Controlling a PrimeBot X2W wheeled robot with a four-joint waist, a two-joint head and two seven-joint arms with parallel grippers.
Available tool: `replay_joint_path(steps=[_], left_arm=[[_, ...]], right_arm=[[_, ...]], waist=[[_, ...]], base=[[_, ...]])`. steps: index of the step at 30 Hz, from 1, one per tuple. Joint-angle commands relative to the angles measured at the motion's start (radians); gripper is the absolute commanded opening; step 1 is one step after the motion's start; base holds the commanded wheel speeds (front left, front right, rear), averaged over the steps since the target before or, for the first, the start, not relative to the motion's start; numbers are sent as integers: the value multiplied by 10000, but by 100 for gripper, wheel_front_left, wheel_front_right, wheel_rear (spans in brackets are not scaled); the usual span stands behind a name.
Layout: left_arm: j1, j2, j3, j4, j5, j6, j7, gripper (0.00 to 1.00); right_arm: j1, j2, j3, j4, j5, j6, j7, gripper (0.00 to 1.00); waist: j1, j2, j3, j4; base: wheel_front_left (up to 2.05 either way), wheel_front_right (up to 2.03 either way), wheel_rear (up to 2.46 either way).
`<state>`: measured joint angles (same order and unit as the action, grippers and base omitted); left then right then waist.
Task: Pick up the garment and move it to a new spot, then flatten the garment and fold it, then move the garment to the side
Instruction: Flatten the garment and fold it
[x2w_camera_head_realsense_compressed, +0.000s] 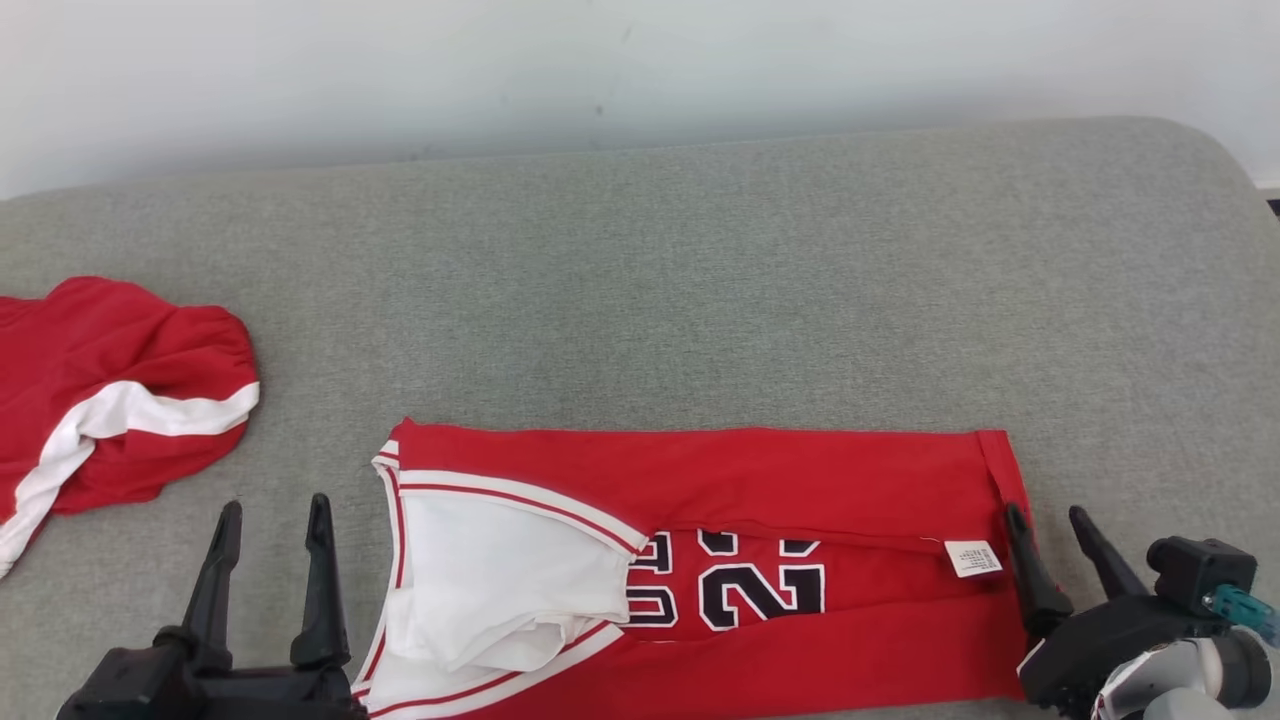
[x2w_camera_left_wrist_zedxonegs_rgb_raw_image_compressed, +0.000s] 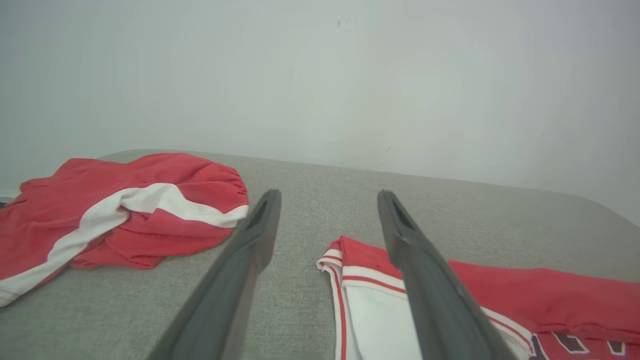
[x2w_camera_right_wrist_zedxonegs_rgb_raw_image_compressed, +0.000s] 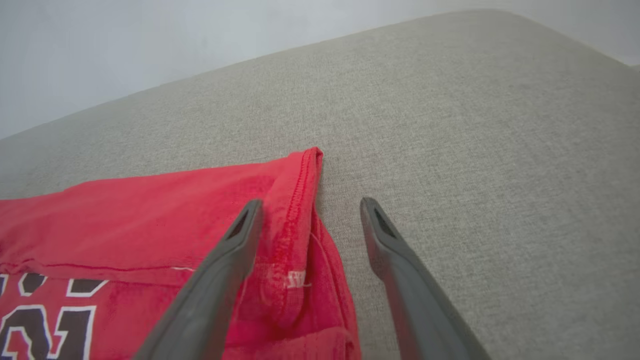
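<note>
Red jersey (x2w_camera_head_realsense_compressed: 800, 470) lies on a grey fabric cushion (x2w_camera_head_realsense_compressed: 700, 280), on its near part and about midway between its left and right edges. It is folded lengthwise into a long band that runs left to right. Its far edge is straight and well short of the cushion's far edge, where a pale wall (x2w_camera_head_realsense_compressed: 600, 60) rises. At the band's left end a white-trimmed opening shows the white inner side (x2w_camera_head_realsense_compressed: 490, 570). Black, white-edged number digits (x2w_camera_head_realsense_compressed: 745, 590) sit partly covered by the folded-over upper layer. A small white label (x2w_camera_head_realsense_compressed: 972, 558) lies near the right end, close to the stitched hem.

The left gripper (x2w_camera_head_realsense_compressed: 276, 502) is over bare cushion just left of the jersey's white-trimmed end. Its two dark fingers are spread apart with nothing between them. In the left wrist view one finger crosses in front of the jersey's corner, but it does not touch the cloth.

The right gripper (x2w_camera_head_realsense_compressed: 1047, 510) is at the jersey's right end, fingers released and apart. In the right wrist view one finger lies over the red cloth beside the hem and the other over grey cushion, so the hem edge runs between them, ungripped.

A second garment, red shorts with a white stripe (x2w_camera_head_realsense_compressed: 120, 350), is bunched at the cushion's left edge, apart from the jersey.
</note>
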<state>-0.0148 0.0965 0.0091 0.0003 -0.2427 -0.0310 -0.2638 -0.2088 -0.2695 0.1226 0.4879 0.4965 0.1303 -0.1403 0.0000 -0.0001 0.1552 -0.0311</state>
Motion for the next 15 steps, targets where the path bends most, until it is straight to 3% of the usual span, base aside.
replay_joint_path(steps=[1,9,10,12,15], left_arm=[[93,-87,161,99,232,-133,-5,100],[163,-367,732,471,639,-515,-5,100],[169,-377,762,501,699,-564,-5,100],[179,-405,803,574,797,-594,-5,100],[203,-418,845,622,853,-649,-5,100]], right_arm=[[-161,74,50,296,133,3,82,100],[-469,231,515,1911,468,3,458,100],[-480,272,610,2097,529,3,533,47],[-564,319,773,2356,727,3,538,0],[-658,324,887,2514,910,3,461,0]], waist=[[0,1,8,101],[0,1,34,298],[0,1,24,303],[0,1,-11,312],[0,1,-71,302]], base=[[0,0,0],[0,0,0],[0,0,0],[0,0,0],[0,0,0]])
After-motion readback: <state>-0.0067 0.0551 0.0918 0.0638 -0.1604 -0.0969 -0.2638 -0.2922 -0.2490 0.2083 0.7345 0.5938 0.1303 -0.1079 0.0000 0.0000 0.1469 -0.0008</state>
